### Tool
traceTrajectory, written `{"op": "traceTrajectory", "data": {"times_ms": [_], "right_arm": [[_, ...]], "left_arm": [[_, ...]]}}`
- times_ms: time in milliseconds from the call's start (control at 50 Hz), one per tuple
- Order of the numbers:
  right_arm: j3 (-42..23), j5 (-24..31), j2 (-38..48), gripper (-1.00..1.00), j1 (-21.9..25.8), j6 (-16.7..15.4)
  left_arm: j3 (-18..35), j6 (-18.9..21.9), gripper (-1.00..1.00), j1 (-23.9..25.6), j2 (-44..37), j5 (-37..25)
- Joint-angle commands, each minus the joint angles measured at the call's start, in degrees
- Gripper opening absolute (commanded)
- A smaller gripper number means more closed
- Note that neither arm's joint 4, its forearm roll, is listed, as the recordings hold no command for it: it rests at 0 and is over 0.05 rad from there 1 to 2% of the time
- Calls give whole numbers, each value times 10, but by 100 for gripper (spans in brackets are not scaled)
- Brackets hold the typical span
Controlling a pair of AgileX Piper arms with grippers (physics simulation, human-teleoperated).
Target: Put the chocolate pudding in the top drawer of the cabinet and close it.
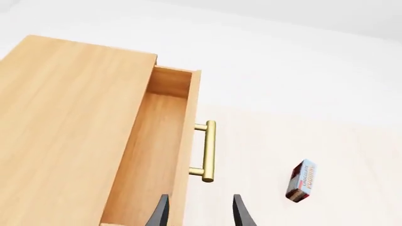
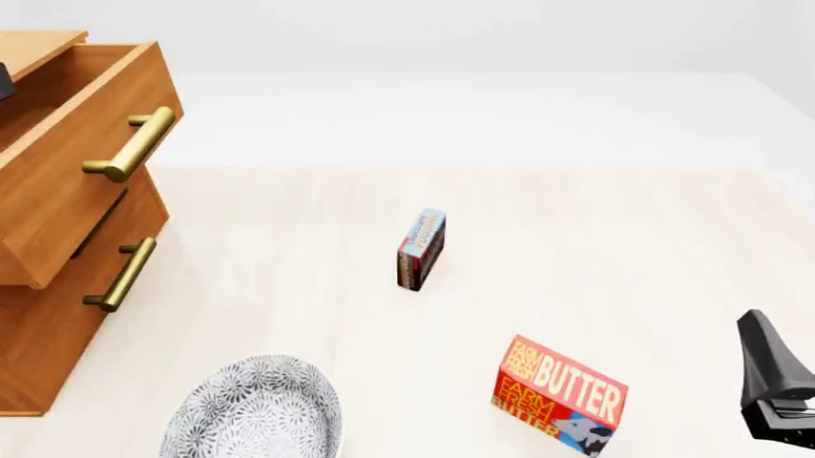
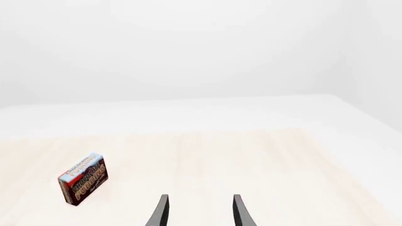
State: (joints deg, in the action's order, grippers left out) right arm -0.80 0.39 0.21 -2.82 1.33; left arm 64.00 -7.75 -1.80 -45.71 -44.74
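The chocolate pudding (image 2: pixel 422 248) stands on its edge mid-table, apart from both grippers; it also shows in the wrist views as a small box (image 1: pixel 301 180) (image 3: pixel 83 178). At the far left stands the cabinet (image 2: pixel 38 353), its top drawer (image 2: pixel 64 191) pulled out by the brass handle (image 2: pixel 128 145). My left gripper (image 1: pixel 199 213) hovers open above the drawer's front edge, looking into its bare wooden inside (image 1: pixel 150 150). By the right edge my right gripper (image 2: pixel 774 382) is open (image 3: pixel 199 213) and holds nothing.
A red-and-orange butter box (image 2: pixel 560 394) stands near the front, right of centre. A patterned grey plate (image 2: pixel 255 412) lies at the front left, near the cabinet. The lower drawer (image 2: pixel 121 275) is shut.
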Motion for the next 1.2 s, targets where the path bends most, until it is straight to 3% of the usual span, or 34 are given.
{"op": "traceTrajectory", "data": {"times_ms": [20,460,660,1200], "right_arm": [[0,2,1,100,1,1],[1,-3,9,100,1,1],[1,-5,11,100,-2,2],[1,-20,32,100,-5,5]], "left_arm": [[9,-4,100,-25,-8,-16],[17,1,100,-18,-42,-44],[19,29,100,-24,-62,-53],[15,60,100,-14,-105,-52]]}}
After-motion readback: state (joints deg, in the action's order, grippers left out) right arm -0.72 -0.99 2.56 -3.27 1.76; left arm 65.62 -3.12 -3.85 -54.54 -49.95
